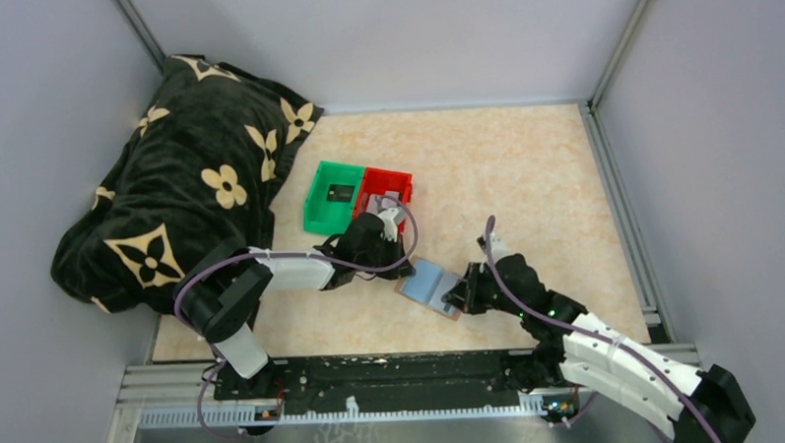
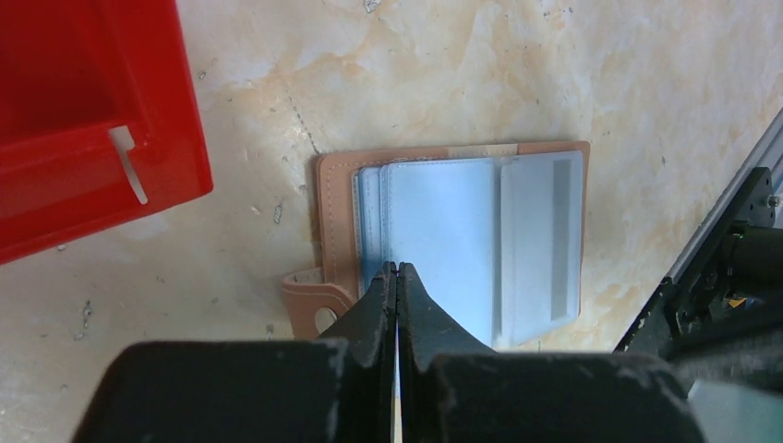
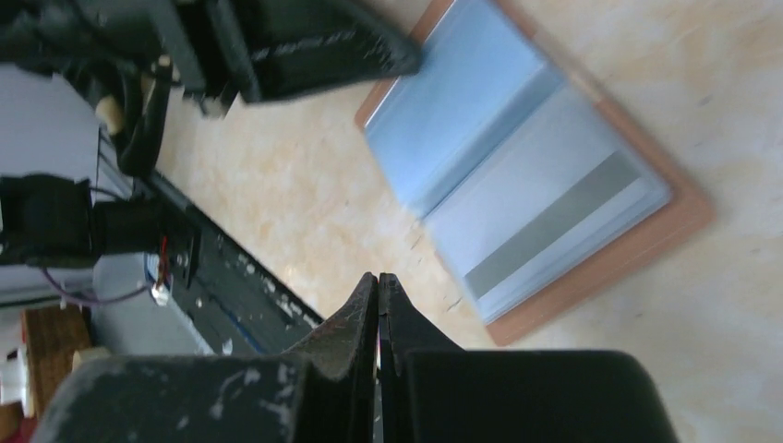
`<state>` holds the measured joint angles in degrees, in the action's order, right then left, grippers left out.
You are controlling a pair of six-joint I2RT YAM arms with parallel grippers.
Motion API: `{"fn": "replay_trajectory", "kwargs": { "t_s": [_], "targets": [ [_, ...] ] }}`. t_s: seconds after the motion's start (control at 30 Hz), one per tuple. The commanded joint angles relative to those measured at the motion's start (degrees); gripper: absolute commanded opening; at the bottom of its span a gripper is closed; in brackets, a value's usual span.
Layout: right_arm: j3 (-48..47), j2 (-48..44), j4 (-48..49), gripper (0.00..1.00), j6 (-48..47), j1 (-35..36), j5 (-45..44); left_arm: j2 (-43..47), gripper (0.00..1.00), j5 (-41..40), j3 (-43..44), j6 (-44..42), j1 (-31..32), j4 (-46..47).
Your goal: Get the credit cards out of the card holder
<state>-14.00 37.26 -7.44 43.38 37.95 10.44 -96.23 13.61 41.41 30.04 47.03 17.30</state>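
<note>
The card holder (image 1: 428,282) lies open on the table, tan outside, pale blue inside. It also shows in the left wrist view (image 2: 443,231) and the right wrist view (image 3: 480,111). A grey-silver card with a darker stripe (image 2: 545,245) sits in one half of it, also seen in the right wrist view (image 3: 554,217). A dark card (image 1: 339,193) lies in the green bin (image 1: 321,210). My left gripper (image 2: 397,268) is shut and empty, its tips over the holder's edge by the clasp tab. My right gripper (image 3: 379,277) is shut and empty, above the half of the holder with the striped card.
A red bin (image 1: 385,185) stands beside the green one, just behind the left gripper, and shows in the left wrist view (image 2: 83,120). A black blanket with tan flowers (image 1: 180,189) is heaped at the back left. Grey walls enclose the table.
</note>
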Motion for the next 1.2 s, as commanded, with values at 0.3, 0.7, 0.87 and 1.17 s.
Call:
{"fn": "replay_trajectory", "kwargs": {
  "t_s": [0.3, 0.7, 0.87, 1.17],
  "targets": [
    [9.0, -0.2, 2.3, 0.00, 8.5, 10.0, -5.5, -2.4, 0.03, 1.4, 0.6, 0.1, -0.7, 1.4],
    [6.4, 6.0, -1.0, 0.00, 3.5, 2.4, -6.5, 0.9, 0.00, 2.2, -6.5, 3.2, -0.8, 3.4],
    [4.1, 9.0, -0.3, 0.00, -2.2, -4.6, -3.0, 2.5, 0.00, 1.6, -8.5, 3.3, -0.9, 2.9],
    [-2.1, 1.8, -5.0, 0.00, -4.8, -4.9, -1.4, 4.9, 0.00, 2.8, -7.3, 3.9, -1.0, 2.6]
  ]
}}
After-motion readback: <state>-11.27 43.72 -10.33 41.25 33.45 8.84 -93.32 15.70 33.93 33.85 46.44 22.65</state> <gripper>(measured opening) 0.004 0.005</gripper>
